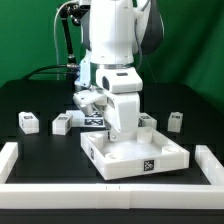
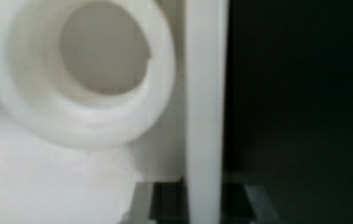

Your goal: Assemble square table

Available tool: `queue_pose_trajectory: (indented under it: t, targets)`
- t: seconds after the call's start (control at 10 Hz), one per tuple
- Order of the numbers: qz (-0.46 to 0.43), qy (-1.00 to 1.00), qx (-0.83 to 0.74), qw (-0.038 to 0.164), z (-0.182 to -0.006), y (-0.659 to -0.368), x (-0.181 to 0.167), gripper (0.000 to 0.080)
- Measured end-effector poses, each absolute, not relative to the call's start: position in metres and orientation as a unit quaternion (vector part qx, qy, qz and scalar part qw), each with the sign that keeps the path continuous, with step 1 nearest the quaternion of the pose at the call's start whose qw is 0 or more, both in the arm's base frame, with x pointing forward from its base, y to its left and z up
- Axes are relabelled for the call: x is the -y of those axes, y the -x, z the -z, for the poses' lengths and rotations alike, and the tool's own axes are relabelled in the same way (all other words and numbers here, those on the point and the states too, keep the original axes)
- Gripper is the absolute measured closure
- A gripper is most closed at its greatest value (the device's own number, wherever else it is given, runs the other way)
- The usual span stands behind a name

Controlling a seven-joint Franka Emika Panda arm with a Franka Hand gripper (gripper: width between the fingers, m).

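The white square table top lies on the black table, tray-like, with a tag on its front wall. My gripper reaches straight down onto its rear-left rim. In the wrist view a round corner socket fills the upper left of the picture and the raised rim runs between my dark fingers, which press on both sides of it. My gripper is shut on that rim. Small white tagged legs lie loose: one and another to the exterior view's left, two to its right.
A long low white border wall runs round the left, front and right of the work area, close to the table top's front. The marker board lies behind my arm, partly hidden. Cables hang at the back.
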State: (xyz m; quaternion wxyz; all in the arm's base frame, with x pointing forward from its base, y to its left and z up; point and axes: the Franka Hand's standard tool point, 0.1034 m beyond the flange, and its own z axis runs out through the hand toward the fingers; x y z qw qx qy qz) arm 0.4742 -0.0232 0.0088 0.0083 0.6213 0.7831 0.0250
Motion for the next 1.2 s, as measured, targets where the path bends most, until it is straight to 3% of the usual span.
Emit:
queue_pose_trajectory:
  t: [0.5, 0.8, 1.2]
  targets:
    - [-0.024, -0.639, -0.769, 0.006, -0.009, -0.478, 0.02, 0.0743]
    - [-0.038, -0.679, -0.733, 0.011, -0.01, -0.528, 0.002, 0.0742]
    - [-0.024, -0.74, -0.672, -0.009, -0.009, -0.539, -0.045, 0.0742]
